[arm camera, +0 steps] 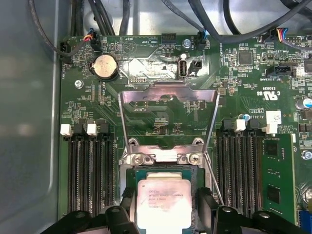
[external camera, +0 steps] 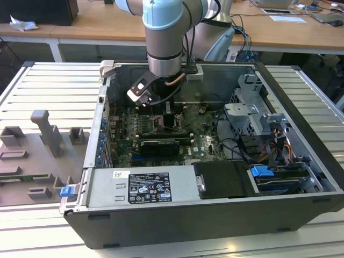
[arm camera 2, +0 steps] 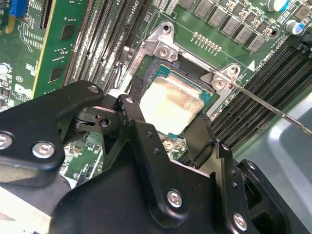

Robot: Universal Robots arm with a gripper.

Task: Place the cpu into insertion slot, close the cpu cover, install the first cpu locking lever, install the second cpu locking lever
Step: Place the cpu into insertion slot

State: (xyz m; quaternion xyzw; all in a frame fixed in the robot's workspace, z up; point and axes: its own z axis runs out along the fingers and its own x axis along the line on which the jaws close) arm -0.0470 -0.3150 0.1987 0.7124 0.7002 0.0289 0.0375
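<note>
Exterior view bright and even; computer case (external camera: 215,226) interior dimmer, shadowed beneath the arm (external camera: 164,37); second wrist view shows strong glare whitening the chip (arm camera 2: 170,105); first wrist view evenly lit, faint sheen on case wall (arm camera: 24,122).

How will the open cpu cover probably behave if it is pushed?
The cpu cover looks like thin sheet metal, so probably light and slightly springy. Hinged beside the insertion slot, it would likely swing rather than slide.

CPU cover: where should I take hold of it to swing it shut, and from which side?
Grip the cpu cover by the centre tab on its free edge, from above; it stands open, hinged at the rim of the insertion slot, thin elsewhere.
</note>
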